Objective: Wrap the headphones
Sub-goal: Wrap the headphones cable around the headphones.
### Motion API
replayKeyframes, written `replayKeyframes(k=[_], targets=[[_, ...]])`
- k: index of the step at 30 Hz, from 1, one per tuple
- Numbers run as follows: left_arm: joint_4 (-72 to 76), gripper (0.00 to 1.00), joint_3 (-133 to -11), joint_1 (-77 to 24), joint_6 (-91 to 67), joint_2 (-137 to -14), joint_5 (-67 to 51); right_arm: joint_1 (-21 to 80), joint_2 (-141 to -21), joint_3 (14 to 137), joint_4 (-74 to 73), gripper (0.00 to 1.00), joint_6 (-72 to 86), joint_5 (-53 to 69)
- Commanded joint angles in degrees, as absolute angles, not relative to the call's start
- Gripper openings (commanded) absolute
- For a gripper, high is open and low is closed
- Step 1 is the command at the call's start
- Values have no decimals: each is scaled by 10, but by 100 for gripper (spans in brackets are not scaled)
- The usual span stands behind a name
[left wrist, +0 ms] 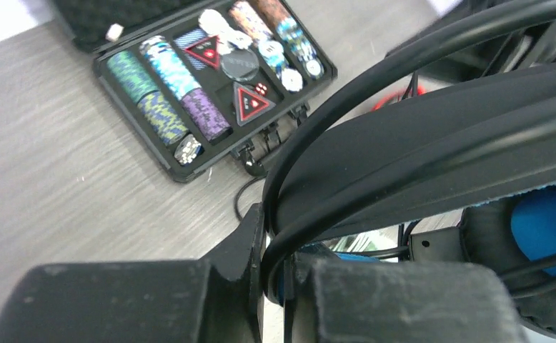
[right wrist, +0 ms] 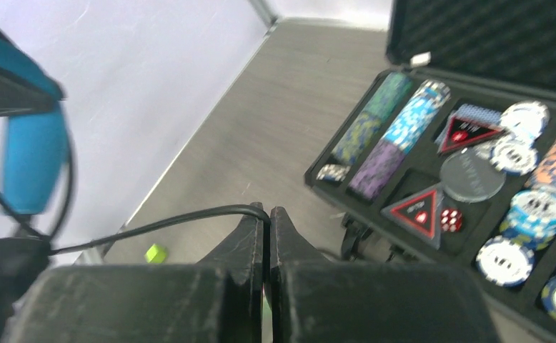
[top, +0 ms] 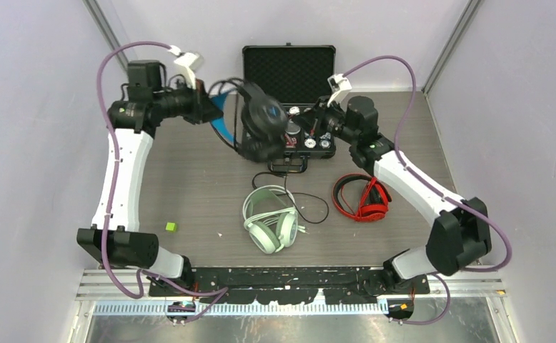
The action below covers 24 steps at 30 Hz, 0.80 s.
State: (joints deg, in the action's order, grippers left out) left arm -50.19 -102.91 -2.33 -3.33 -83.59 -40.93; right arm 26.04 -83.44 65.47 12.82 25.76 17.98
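Left arm [top: 121, 179] and right arm [top: 411, 187]: white link shells, black joint housings and bases, small green indicator lights. A purple cable [top: 101, 71] loops along each. White wrist brackets [top: 187, 61].

You have three pairs of headphones in the overhead view: one black pair [top: 263, 116] at upper centre, one mint-green pair [top: 269, 220] at lower centre and one red pair [top: 361, 199] just right of it. There is one open chip case [top: 289, 71] at top centre, with two red-and-black triangles [right wrist: 468, 132] inside. One small green cube [top: 171, 226] sits at lower left. You have two grippers: the left gripper [left wrist: 275, 243] and the right gripper [right wrist: 268, 211].
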Motion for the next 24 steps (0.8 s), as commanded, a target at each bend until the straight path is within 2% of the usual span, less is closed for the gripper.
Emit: replayKeyframes(k=[1, 5, 10, 16, 24], targets=[[-608, 0, -1030, -92, 251, -793, -440, 223, -771, 687, 25, 0, 277, 252], [-636, 0, -1033, -135, 368, -803, -359, 210, -741, 712, -76, 0, 318, 302], [-657, 0, -1039, -188, 453, -816, -232, 189, -724, 724, -80, 1, 400, 403], [-624, 0, -1022, -228, 476, -821, -116, 190, -720, 728, -17, 0, 511, 504], [-594, 0, -977, -258, 522, -815, -25, 189, -716, 714, 50, 1, 588, 535]])
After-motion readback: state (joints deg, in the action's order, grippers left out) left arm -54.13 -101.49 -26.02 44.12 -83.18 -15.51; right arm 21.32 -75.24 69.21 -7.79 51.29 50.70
